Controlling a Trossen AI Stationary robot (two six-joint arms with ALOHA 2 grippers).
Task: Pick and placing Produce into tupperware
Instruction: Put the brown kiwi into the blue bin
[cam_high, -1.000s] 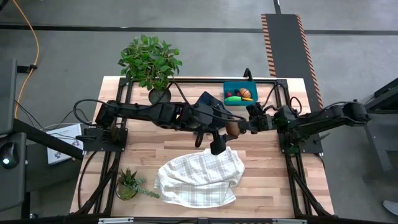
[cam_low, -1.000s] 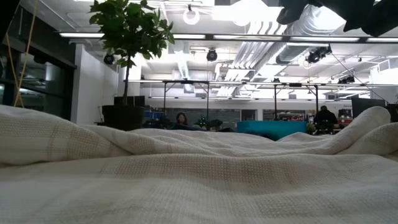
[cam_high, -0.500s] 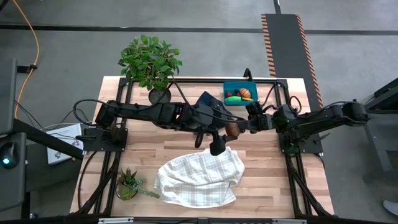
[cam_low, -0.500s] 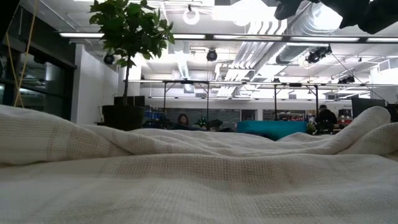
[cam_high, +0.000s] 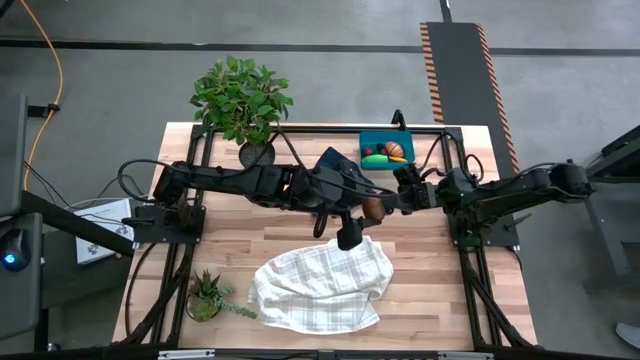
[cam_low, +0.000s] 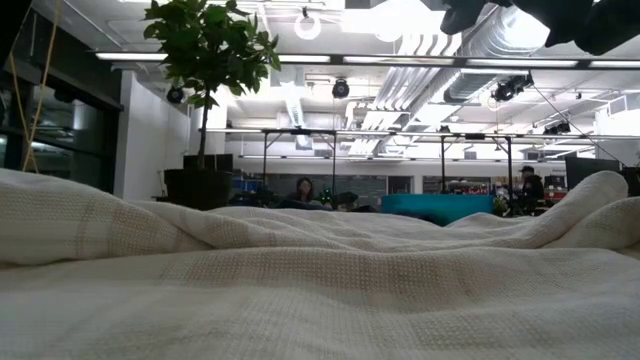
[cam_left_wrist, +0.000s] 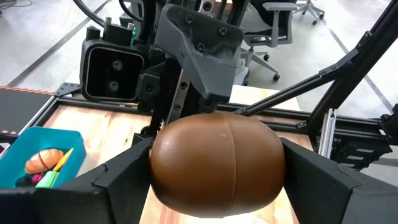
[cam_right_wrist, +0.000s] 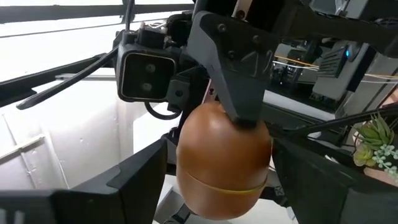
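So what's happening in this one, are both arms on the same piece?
Pretty much. Above the middle of the table, the left claw grips a brown oval piece by its sides. The right claw faces it with its fingers spread either side of the same piece, which looks like a handover. The teal tupperware at the far edge already holds several pieces of produce. A checked cloth lies nearer the front.
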